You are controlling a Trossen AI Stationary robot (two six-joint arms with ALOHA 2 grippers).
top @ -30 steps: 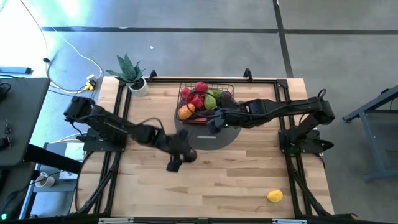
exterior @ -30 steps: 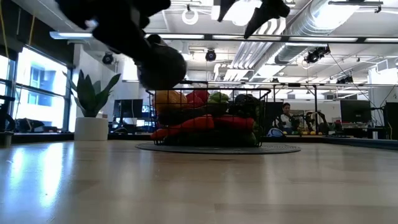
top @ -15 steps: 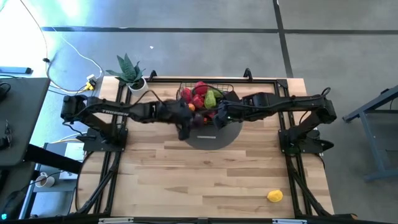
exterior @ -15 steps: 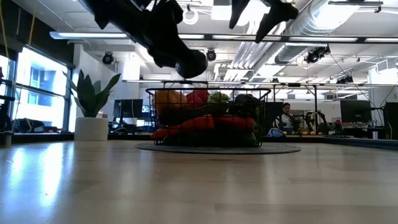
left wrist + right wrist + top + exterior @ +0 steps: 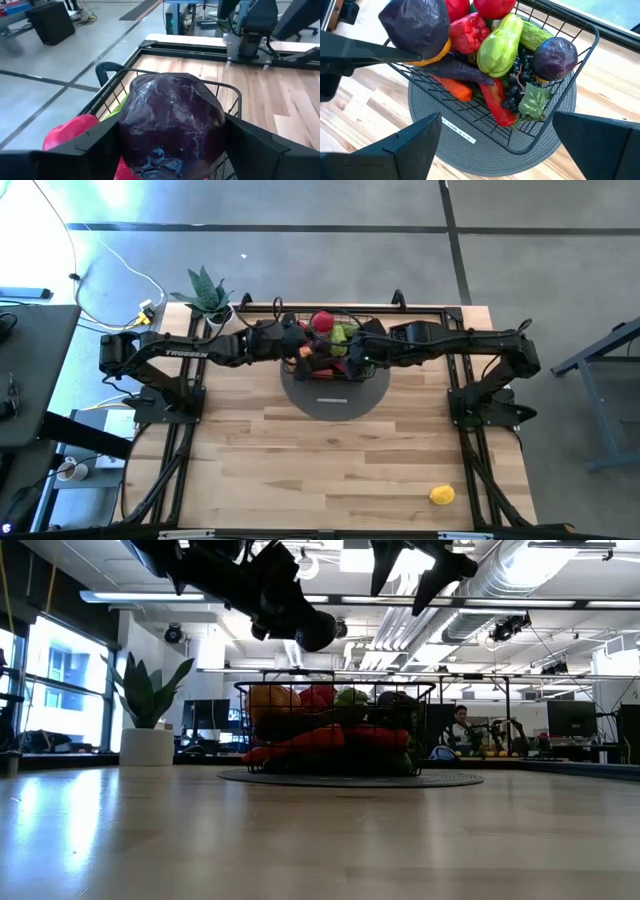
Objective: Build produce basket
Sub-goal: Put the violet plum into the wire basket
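Upper centre of the high view, the left gripper has swung from the mat's front edge to above the basket, beside the right gripper. Low view: it hangs over the basket's left rim. Left wrist view: its fingers clamp a dark purple cabbage. Right wrist view: the right gripper's fingers are spread, empty, over red, green and orange produce heaped inside.

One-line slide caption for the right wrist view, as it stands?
Left claw holds a dark purple vegetable above the produce-filled basket on its grey mat.
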